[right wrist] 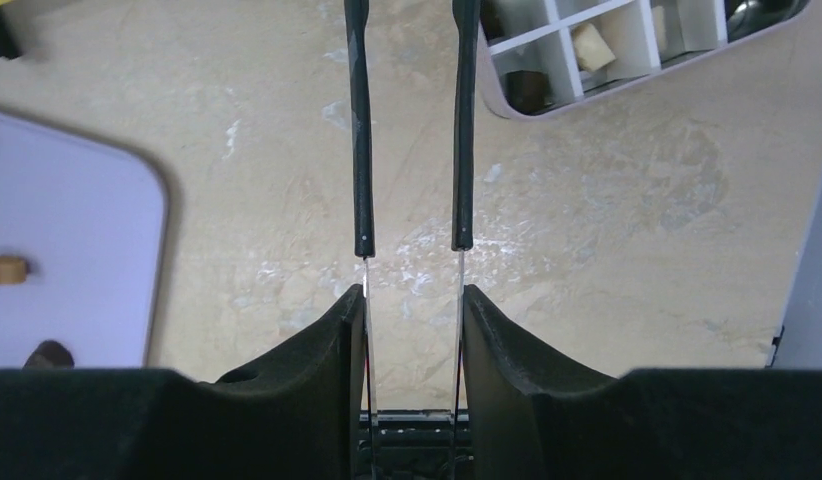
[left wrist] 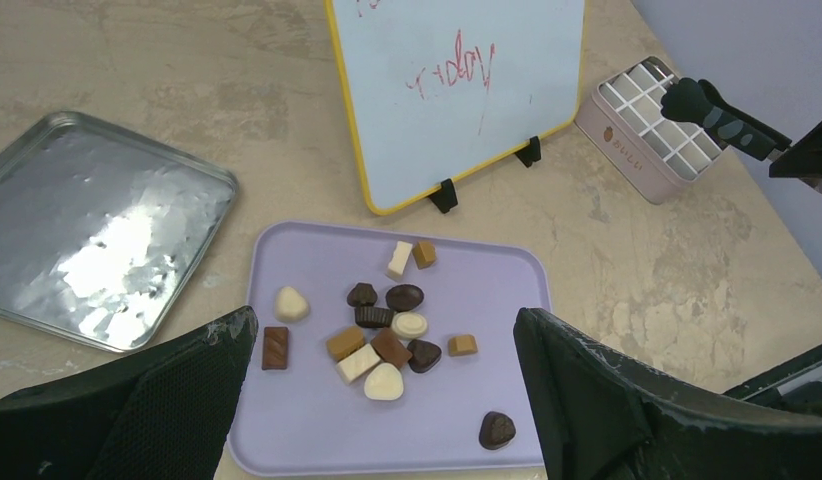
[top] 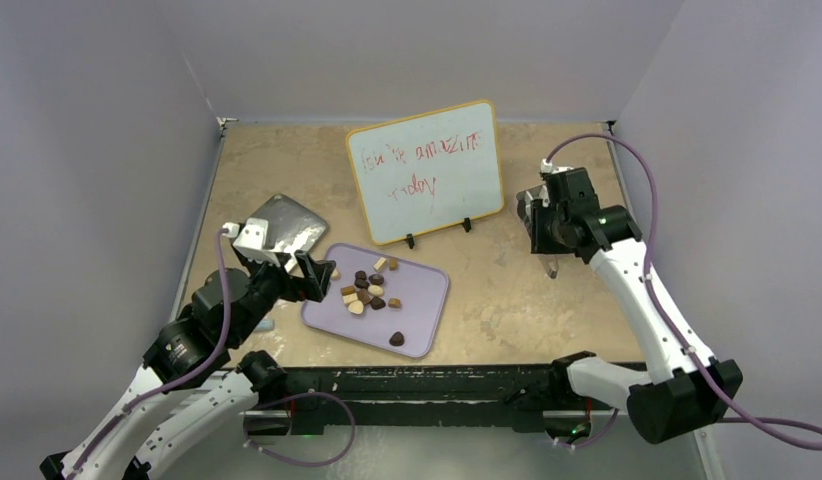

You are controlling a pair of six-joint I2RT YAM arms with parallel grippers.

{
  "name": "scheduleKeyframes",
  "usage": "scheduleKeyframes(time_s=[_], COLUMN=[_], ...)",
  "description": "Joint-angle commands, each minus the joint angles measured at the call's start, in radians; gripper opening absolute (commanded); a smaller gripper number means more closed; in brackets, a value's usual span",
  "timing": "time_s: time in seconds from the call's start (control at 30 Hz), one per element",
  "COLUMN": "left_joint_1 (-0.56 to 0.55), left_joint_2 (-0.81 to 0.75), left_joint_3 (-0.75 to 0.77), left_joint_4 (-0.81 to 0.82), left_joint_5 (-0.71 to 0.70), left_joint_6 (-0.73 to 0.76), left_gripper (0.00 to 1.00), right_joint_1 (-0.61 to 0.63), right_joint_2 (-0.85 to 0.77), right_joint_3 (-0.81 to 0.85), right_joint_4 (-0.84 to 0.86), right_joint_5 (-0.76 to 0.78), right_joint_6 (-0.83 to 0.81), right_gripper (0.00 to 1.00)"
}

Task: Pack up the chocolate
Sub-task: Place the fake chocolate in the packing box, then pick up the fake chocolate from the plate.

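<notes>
Several chocolate pieces (top: 367, 290), dark brown, tan and cream, lie clustered on the lavender tray (top: 427, 290); one dark heart (top: 397, 339) lies apart near its front. My left gripper (top: 312, 275) is open and empty, hovering over the tray's left edge, with the pieces (left wrist: 392, 345) between its fingers in the left wrist view. My right gripper (top: 549, 235) is shut on black-tipped tongs (right wrist: 362, 130), whose arms stand apart with nothing seen between them. The pale pink gridded box (right wrist: 627, 50) lies just beyond and holds a cream piece (right wrist: 590, 45) and a dark piece (right wrist: 527, 88).
A yellow-framed whiteboard (top: 427, 170) stands behind the tray. A silver metal lid (top: 287, 222) lies at the left, partly under my left arm. The pink box (left wrist: 652, 130) sits right of the whiteboard, under my right gripper. Walls close in the table on three sides.
</notes>
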Motion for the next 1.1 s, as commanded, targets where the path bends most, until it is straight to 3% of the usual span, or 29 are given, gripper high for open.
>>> scheduleKeyframes(time_s=[0.0,0.3,0.5,0.77,1.07], left_joint_1=[-0.002,-0.001,0.0,0.0,0.0], left_joint_2=[-0.017,-0.019,-0.034,-0.041,-0.044], left_joint_3=[0.007,0.006,0.008,0.006,0.009], left_joint_4=[0.012,0.015,0.006,0.007,0.005], left_joint_5=[-0.012,-0.013,-0.016,-0.03,-0.034], left_joint_6=[0.005,0.009,-0.004,-0.004,-0.006], left_gripper=[1.0,1.0,1.0,0.99,0.99], right_joint_1=[0.053,0.37,0.531,0.768,0.869], right_joint_2=[-0.069,-0.095,-0.085,-0.003,0.071], right_joint_3=[-0.029,-0.081,-0.147,-0.142,-0.145], right_joint_4=[0.017,0.046,0.153,0.184,0.191], right_joint_5=[-0.077,-0.083,-0.161,-0.088,-0.061], right_joint_6=[-0.014,0.026,0.021,-0.003,-0.022], right_gripper=[0.39,0.38,0.38,0.38,0.4])
